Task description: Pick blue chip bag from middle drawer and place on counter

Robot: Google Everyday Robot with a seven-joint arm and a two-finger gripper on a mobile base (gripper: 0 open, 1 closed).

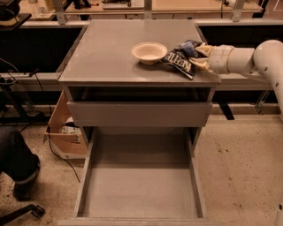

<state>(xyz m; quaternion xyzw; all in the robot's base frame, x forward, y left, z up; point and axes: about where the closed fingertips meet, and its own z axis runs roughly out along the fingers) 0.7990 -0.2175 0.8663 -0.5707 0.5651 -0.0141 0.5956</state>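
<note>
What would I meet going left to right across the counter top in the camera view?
white bowl → blue chip bag → gripper, at the bag's right edge over the counter → white arm

The pale speckled floor (239, 167) looks dirty. An open brown cardboard box (62, 132) sits on it, left. Pale wooden tabletops (177, 5) stand behind. The gripper (202, 58) is at the flat grey counter's (110, 57) right edge.

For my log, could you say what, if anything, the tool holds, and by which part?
The tool, at the right of the counter, holds nothing; it is letting go of the blue chip bag at its right end.
</note>
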